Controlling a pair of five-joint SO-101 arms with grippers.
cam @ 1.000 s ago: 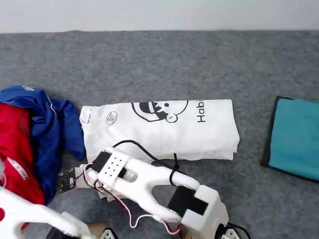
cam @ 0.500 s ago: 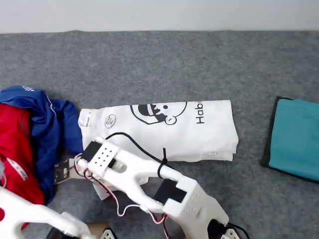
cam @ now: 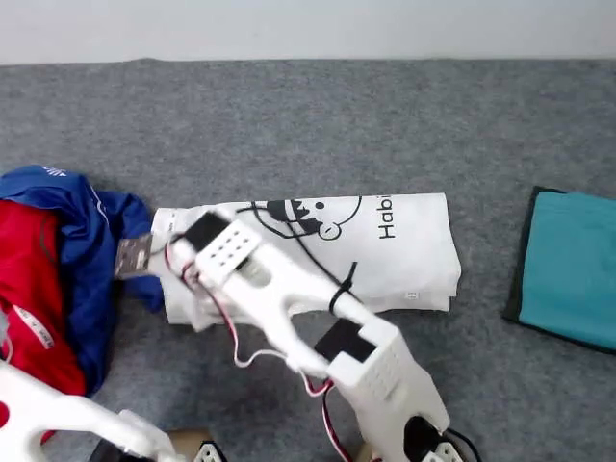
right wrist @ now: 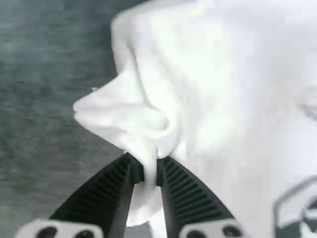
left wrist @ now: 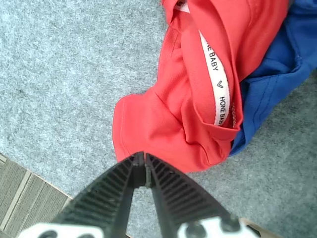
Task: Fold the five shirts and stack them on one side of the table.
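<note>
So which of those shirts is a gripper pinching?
The white shirt: the right gripper grips its edge. Red shirt, blue shirt and teal shirt lie free.

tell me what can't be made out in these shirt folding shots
- white shirt: in the high view, the right arm covers the end beside the blue shirt.
- teal shirt: cut off by the high view's edge; the dark rim beneath it is too thin to identify.
- red shirt: cut off by the high view's edge and bunched with the blue shirt.
- right gripper: bunched folds hide how many layers it pinches.
</note>
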